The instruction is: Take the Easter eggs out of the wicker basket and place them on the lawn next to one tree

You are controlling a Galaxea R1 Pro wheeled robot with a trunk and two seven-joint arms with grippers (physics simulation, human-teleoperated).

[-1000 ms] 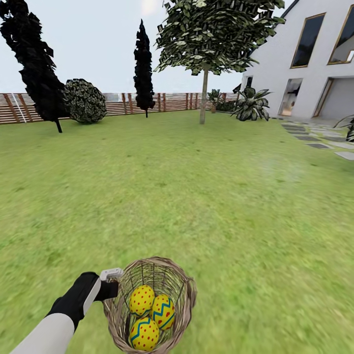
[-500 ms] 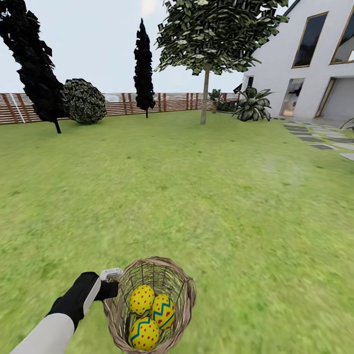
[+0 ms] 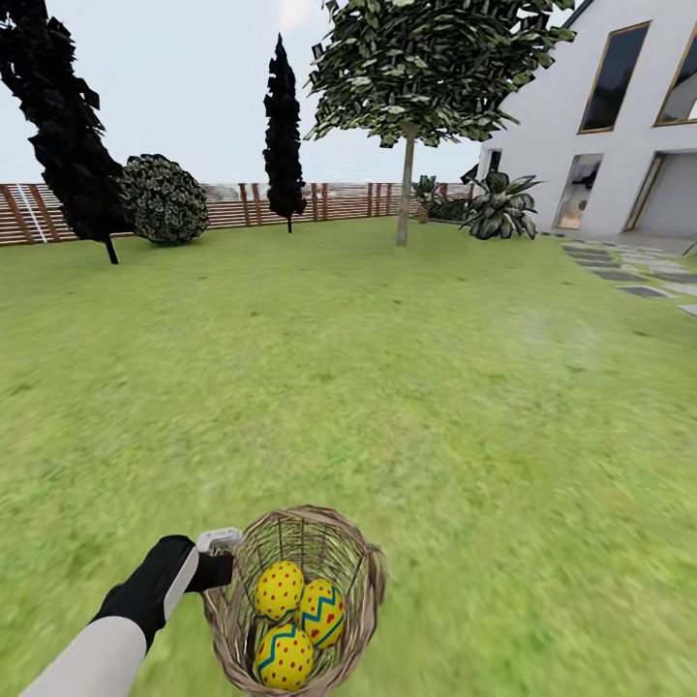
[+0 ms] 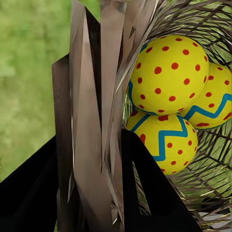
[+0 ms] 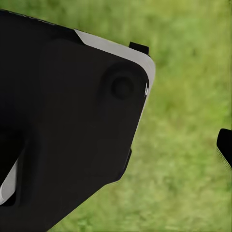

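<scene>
My left gripper [image 3: 218, 561] is shut on the rim of the wicker basket [image 3: 373, 571], holding it above the lawn [image 3: 407, 387] at the bottom of the head view. Three Easter eggs lie inside: a dotted one [image 3: 279, 590], a zigzag one [image 3: 321, 612] and another zigzag one [image 3: 283, 656]. The left wrist view has the wicker rim [image 4: 96, 121] clamped between the black fingers [image 4: 29, 193], with the eggs [image 4: 169, 72] close behind it. The leafy tree [image 3: 405, 194] stands far ahead, right of centre. In the right wrist view one black fingertip [image 5: 224, 145] pokes in over grass.
Two dark cypresses [image 3: 68, 136] [image 3: 283, 126] and a round bush [image 3: 165, 198] stand along the wooden fence [image 3: 339, 201] at the back. A white house [image 3: 610, 126] and stepping stones [image 3: 639, 276] lie at the right. Open grass stretches between me and the tree.
The whole head view has drifted slightly, so the camera is moving; the house and stones slide right. The basket and eggs stay fixed in my left gripper.
</scene>
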